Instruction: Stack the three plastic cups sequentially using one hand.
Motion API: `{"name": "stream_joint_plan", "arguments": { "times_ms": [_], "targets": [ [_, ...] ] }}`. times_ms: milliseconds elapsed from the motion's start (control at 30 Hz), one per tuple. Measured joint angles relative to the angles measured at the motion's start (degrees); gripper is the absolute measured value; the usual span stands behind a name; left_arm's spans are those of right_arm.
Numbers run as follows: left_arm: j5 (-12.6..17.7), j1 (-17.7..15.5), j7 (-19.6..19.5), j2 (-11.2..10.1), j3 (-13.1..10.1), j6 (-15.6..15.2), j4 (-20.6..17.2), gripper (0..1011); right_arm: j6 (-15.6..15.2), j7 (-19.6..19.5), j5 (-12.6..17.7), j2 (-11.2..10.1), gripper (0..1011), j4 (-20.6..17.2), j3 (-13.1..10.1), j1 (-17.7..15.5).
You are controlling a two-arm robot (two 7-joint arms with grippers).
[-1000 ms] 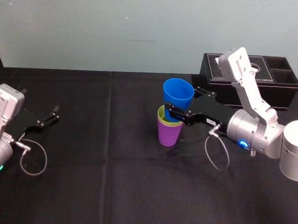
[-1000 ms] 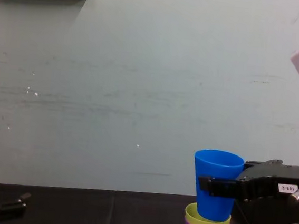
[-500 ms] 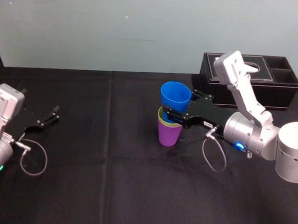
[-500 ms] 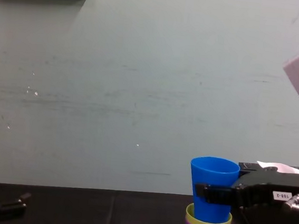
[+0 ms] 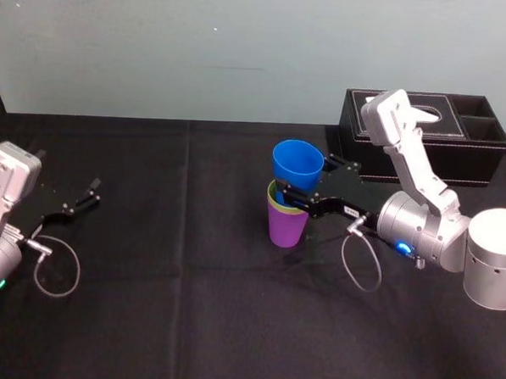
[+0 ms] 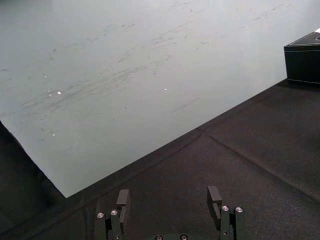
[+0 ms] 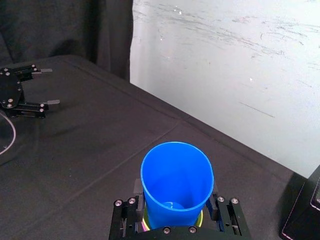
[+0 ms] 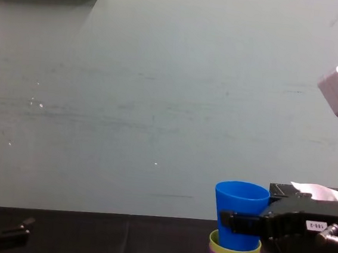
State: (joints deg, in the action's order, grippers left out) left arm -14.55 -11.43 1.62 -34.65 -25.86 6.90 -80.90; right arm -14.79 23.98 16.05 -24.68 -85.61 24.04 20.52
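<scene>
The robot's right hand [image 5: 291, 194] reaches in low over the middle of the table [image 5: 187, 305], and its flat black jaws are closed on the blue cup [image 5: 297, 166], one on each side of the cup's lower part. The jaws grip it just above the rim of the yellow-green cup [image 5: 273, 196]. The blue cup's base is already down inside that yellow-green cup, but most of its body stands clear above, mouth up and leaning a little. The yellow-green cup is nested in the purple cup [image 5: 286, 227], only its rim band showing, and the purple one stands upright on the table.

All three cups are smooth, glossy plastic, round and tapering toward the base. From the right wrist the blue cup [image 7: 176, 180] shows its open mouth and bare inside. The table is covered in a matte black cloth. Behind the right arm, near the wall, sits a black box [image 5: 426, 135] with stitched edges and open compartments.

The left hand [image 5: 90, 194] hangs above the cloth well apart at the left side, its jaws spread and holding nothing.
</scene>
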Motion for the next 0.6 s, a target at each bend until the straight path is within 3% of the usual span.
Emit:
{"name": "stream_joint_plan", "arguments": {
  "times_ms": [600],
  "targets": [
    [0.0, 0.0, 0.0, 0.0, 0.0, 0.0, 0.0, 1010, 1.7, 0.6, 0.3, 0.6, 718, 1.8, -0.2, 0.0]
  ]
}}
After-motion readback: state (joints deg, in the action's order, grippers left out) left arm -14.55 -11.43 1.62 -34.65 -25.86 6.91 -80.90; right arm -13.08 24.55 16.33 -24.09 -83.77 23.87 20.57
